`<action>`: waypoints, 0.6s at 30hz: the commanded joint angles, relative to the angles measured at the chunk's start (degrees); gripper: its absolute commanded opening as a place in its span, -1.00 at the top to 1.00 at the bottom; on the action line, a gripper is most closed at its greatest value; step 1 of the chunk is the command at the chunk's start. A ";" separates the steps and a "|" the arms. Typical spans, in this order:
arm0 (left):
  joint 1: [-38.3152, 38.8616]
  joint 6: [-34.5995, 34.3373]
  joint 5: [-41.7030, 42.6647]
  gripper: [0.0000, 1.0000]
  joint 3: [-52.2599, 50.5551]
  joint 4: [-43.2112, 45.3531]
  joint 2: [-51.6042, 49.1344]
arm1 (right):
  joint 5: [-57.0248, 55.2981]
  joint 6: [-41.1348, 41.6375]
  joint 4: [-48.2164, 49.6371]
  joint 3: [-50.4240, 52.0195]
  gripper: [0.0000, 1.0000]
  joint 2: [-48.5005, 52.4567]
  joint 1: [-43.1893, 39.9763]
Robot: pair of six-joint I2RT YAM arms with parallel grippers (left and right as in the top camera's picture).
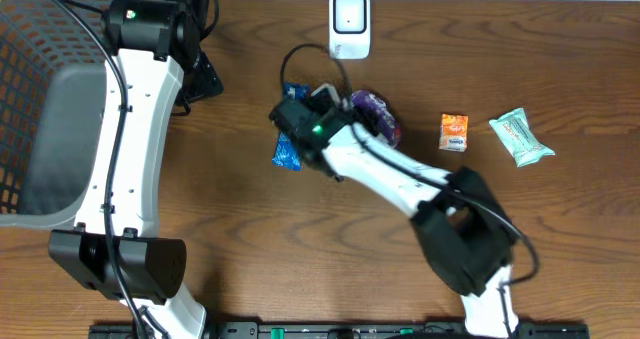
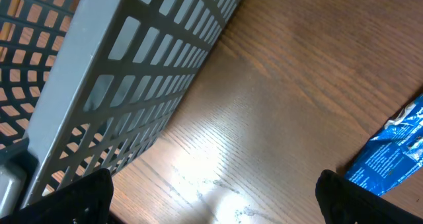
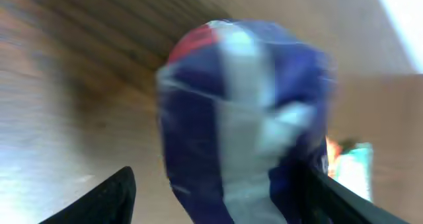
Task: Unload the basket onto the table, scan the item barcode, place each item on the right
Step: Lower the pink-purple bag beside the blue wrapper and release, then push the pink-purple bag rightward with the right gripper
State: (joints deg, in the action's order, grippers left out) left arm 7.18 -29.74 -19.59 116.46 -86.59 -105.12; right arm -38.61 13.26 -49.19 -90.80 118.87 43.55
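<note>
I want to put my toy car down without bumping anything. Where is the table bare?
Bare wood lies between the left arm and the blue packet, and right of the scanner above the orange packet. It's crowded around the purple packet.

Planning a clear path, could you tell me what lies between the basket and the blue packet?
Only bare table lies between basket and blue packet, as the left wrist view shows.
</note>
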 commanded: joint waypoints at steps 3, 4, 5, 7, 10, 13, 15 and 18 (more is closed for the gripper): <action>-0.15 0.35 -0.20 -0.96 -0.44 -0.15 -0.11 | 27.36 3.45 -1.03 -2.54 -0.62 -11.37 -10.23; -0.15 0.35 -0.20 -0.96 -0.44 -0.15 -0.11 | 30.10 3.45 -1.03 -2.54 -0.66 -12.44 -11.69; -0.15 0.35 -0.20 -0.96 -0.42 -0.15 -0.11 | 34.05 3.43 -1.05 -2.54 -0.71 -13.88 -13.97; -0.15 0.35 -0.20 -0.96 -0.44 -0.15 -0.11 | 41.66 3.43 -1.38 -2.54 -0.74 -16.63 -19.67; -0.15 0.35 -0.20 -0.96 -0.42 -0.15 -0.11 | 46.75 3.43 -1.40 -2.45 -0.75 -16.96 -26.05; -0.15 0.35 -0.20 -0.96 -0.42 -0.15 -0.11 | 49.57 2.75 -1.68 -2.03 -0.88 -15.06 -28.79; -0.15 0.35 -0.20 -0.96 -0.44 -0.15 -0.11 | 52.24 0.87 -1.66 -2.03 -0.89 -13.09 -29.05; -0.15 0.35 -0.20 -0.96 -0.44 -0.15 -0.11 | 56.24 0.07 -0.83 -2.03 -0.89 -9.18 -28.81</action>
State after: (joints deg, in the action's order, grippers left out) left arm 7.18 -29.74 -19.59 116.46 -86.59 -105.12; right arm 10.68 15.22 -50.28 -92.86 105.41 14.28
